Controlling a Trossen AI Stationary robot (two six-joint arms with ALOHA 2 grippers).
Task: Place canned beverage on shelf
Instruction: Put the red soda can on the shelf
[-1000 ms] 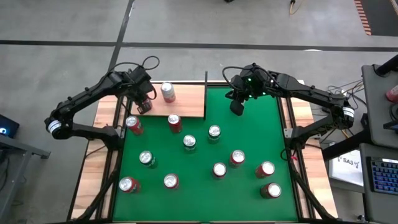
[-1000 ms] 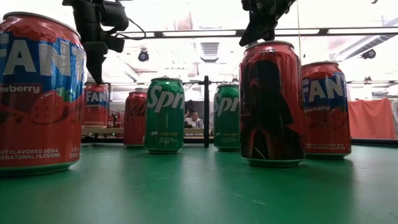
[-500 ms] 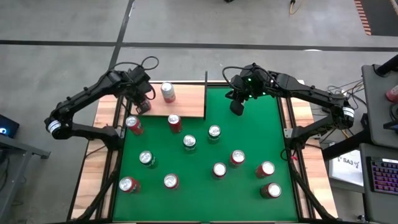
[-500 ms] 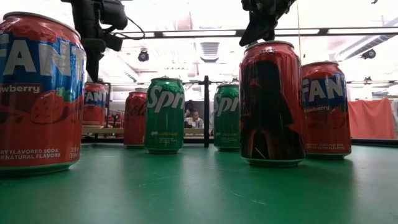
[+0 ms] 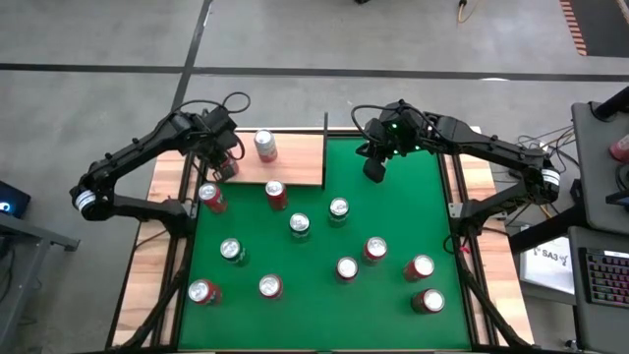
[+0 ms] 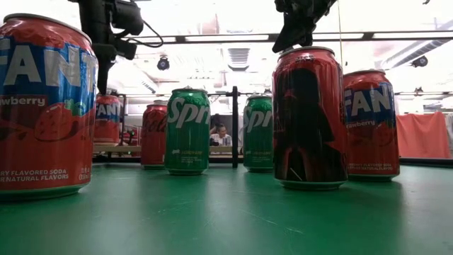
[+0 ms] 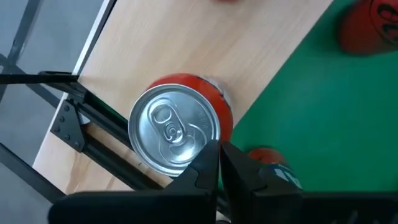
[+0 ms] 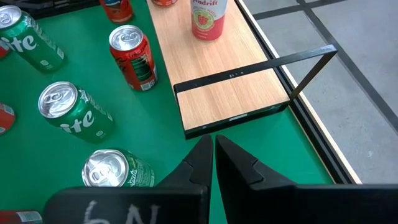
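The shelf (image 5: pixel 295 162) is a pale wood panel with black rods at the table's far left; it also shows in the right wrist view (image 8: pixel 217 68). A pink-and-white can (image 5: pixel 265 146) stands upright on it. A red can (image 7: pixel 177 134) stands upright at the shelf's left end, also seen in the low view (image 6: pixel 108 119). My left gripper (image 7: pixel 219 152) hangs shut just above this can, over its rim. In the high view the left gripper (image 5: pixel 225 164) partly hides the can. My right gripper (image 5: pixel 373 169) is shut and empty above the green felt, right of the shelf.
Several red and green cans stand upright on the green felt (image 5: pixel 393 216), among them a red one (image 5: pixel 276 194) just in front of the shelf and a green one (image 5: pixel 338 208). Another red can (image 5: pixel 209 197) stands by the table's left edge. A black rod (image 5: pixel 325 128) rises at the shelf's right end.
My left gripper has stayed above the red can on the shelf, its fingers staying shut. The can stays upright where it was.
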